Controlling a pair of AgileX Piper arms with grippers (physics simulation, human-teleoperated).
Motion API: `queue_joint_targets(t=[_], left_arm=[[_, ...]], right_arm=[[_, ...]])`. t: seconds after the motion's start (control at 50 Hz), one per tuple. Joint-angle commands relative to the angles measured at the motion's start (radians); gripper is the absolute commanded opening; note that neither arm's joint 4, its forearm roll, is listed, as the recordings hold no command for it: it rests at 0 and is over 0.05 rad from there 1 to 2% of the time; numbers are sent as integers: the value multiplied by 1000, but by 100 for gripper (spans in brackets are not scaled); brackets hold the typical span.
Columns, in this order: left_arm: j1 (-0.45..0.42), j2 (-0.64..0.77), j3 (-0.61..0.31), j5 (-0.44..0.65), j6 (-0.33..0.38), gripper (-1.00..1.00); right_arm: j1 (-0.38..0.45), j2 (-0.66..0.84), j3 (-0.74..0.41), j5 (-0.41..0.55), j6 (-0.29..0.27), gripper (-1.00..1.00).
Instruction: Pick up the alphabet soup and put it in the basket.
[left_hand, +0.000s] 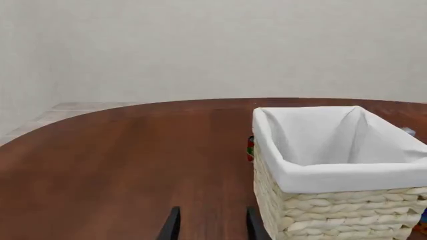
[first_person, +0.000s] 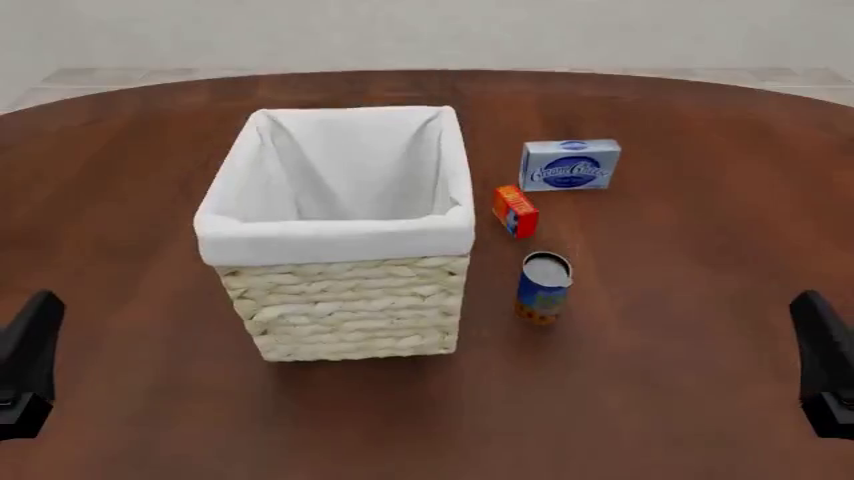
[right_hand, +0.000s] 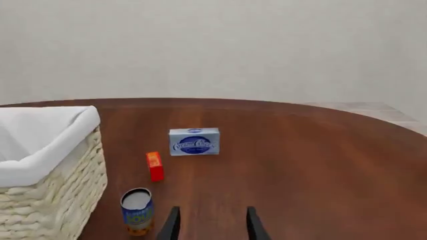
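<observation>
Your alphabet soup can (first_person: 543, 287) stood upright on the brown wooden bench (first_person: 667, 400), just beside the basket (first_person: 340, 300) on its right and nearer its front corner, not touching the weave. Blue label, orange-red band at the foot, pale silvery lid. In the right wrist view the same can (right_hand: 137, 210) sat close ahead of your right pincer (right_hand: 209, 224), off to the side of its dark fingers rather than between them.

Basket: square, cream wicker, white cloth lining folded over the rim, open top, nothing visible inside. It stood left of centre on the bench. From the left wrist view its corner (left_hand: 333, 210) rose just beside your left pincer (left_hand: 210, 224).

Beyond the can, a small orange-red box (first_person: 514, 210) stood close to the basket's right wall. Farther back and to the right lay a flat blue-and-white box (first_person: 570, 165), printed face up and toward the camera. The three small items ran in a loose line, each apart from the next.

Left pincer: fingers spread, bare bench between them, gripping nothing. Right pincer: fingers likewise spread, gripping nothing. In the front view only dark portions of each arm showed at the lower left (first_person: 27, 360) and lower right (first_person: 825, 360) edges, both well apart from the can.
</observation>
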Motion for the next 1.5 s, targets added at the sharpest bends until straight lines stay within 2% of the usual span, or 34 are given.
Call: queue_joint_targets(t=[0.02, 0.24, 0.32, 0.42, 0.44, 0.56, 0.58, 0.66, 0.68, 0.74, 0.84, 0.86, 0.9, 1.0, 1.02, 1.16, 1.28, 1.32, 1.36, 1.48, 1.5], left_arm=[[0, 0, 0, 0, 0, 100], [0, 0, 0, 0, 0, 100], [0, 0, 0, 0, 0, 100], [0, 0, 0, 0, 0, 100], [0, 0, 0, 0, 0, 100], [0, 0, 0, 0, 0, 100], [0, 0, 0, 0, 0, 100], [0, 0, 0, 0, 0, 100], [0, 0, 0, 0, 0, 100], [0, 0, 0, 0, 0, 100], [0, 0, 0, 0, 0, 100], [0, 0, 0, 0, 0, 100], [0, 0, 0, 0, 0, 100], [0, 0, 0, 0, 0, 100], [0, 0, 0, 0, 0, 100], [0, 0, 0, 0, 0, 100], [0, 0, 0, 0, 0, 100], [0, 0, 0, 0, 0, 100], [0, 0, 0, 0, 0, 100], [0, 0, 0, 0, 0, 100], [0, 0, 0, 0, 0, 100]], right_arm=[[-2, 0, -4, 1, 0, 100], [-13, 22, -4, -4, 8, 100], [-7, 40, -3, -15, -4, 100], [29, 33, -10, -5, -65, 100], [30, 13, -25, 19, -54, 100], [96, 121, -76, -48, -50, 100], [133, 182, -76, -96, -62, 100], [156, 253, -82, -159, -59, 100], [192, 322, -96, -204, -61, 100], [227, 382, -115, -244, -57, 100], [255, 457, -126, -315, -60, 100], [264, 530, -130, -373, -45, 100], [272, 573, -141, -402, -38, 100], [296, 647, -172, -430, -26, 100], [317, 675, -181, -437, -10, 100], [366, 738, -199, -465, -24, 100], [400, 773, -220, -463, 6, 100], [422, 795, -226, -465, -30, 100], [429, 808, -232, -464, -16, 100], [453, 903, -255, -467, -24, 100], [459, 912, -254, -470, -38, 100]])
